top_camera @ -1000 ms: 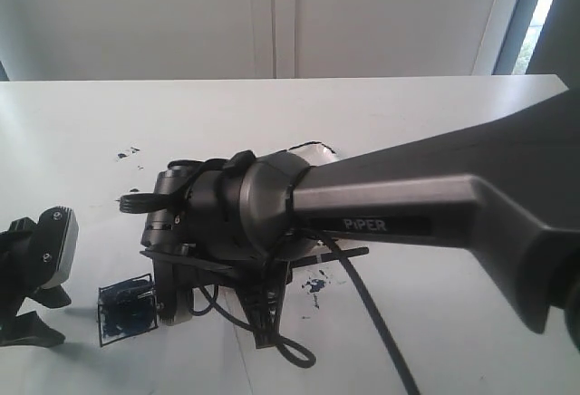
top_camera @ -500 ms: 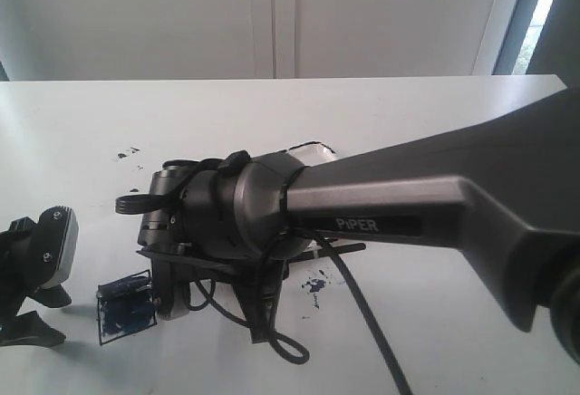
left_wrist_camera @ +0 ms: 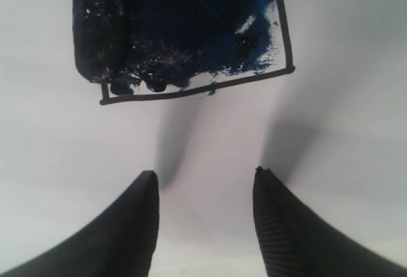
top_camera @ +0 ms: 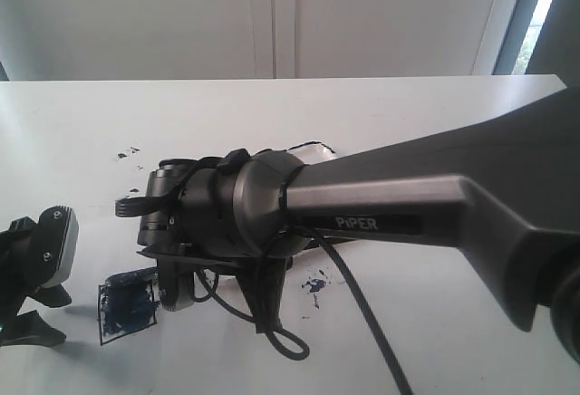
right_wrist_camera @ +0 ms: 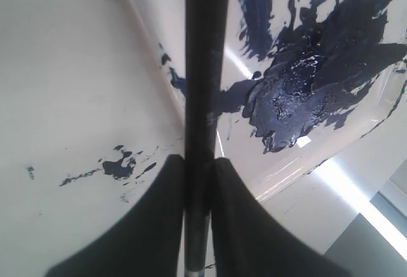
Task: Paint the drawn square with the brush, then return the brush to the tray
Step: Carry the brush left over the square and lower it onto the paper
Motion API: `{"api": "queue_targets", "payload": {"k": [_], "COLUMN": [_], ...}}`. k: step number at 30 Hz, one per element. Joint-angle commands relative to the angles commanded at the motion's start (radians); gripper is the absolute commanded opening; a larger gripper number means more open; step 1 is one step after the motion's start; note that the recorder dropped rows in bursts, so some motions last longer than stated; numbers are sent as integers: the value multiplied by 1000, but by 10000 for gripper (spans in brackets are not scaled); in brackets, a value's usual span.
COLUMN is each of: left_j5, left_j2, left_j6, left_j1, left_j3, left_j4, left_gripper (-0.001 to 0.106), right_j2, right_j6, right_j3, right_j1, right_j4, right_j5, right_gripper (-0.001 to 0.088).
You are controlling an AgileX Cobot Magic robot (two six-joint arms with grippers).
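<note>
On the far left my left gripper (left_wrist_camera: pixel 202 208) hangs low over the table (top_camera: pixel 381 114), its fingers spread with nothing between them, just short of the square (top_camera: pixel 127 304). The square is where the change shows. A second ago its inside was patchy, with white gaps inside a clean outline. Now the blue-black fill is denser and the brush's paint-covered head lies over the far line. The left wrist view confirms it: most of the inside is covered, and only a thin white strip remains along the near line, plus a small bare patch by one corner. Just right of the square, my right gripper (right_wrist_camera: pixel 200 169) has slid a little leftward and higher with the stroke. It is clamped tight on the brush (right_wrist_camera: pixel 205 67), whose shaft runs straight out between the fingers. The tip is over the square, but I can't tell whether it touches the paper. Further right, loose paint specks (top_camera: pixel 314 284) dot the table, and the tray (right_wrist_camera: pixel 162 23) with its big dark patch sits behind the arm, near but apart from the square. I judge the painting almost done. A pass along the bare strip is left, then the brush goes back to the tray.
</note>
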Motion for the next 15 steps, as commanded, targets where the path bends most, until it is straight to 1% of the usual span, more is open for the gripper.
{"api": "queue_targets", "payload": {"k": [12, 15], "left_j5": [0, 0], "left_j2": [0, 0], "left_j6": [0, 0], "left_j1": [0, 0], "left_j3": [0, 0], "left_j4": [0, 0], "left_gripper": [519, 519], "right_j2": [-77, -81], "right_j6": [2, -5], "right_j3": [0, 0], "right_j1": [-2, -2], "right_j4": [10, 50], "right_j5": [5, 20], "right_gripper": [0, 0]}}
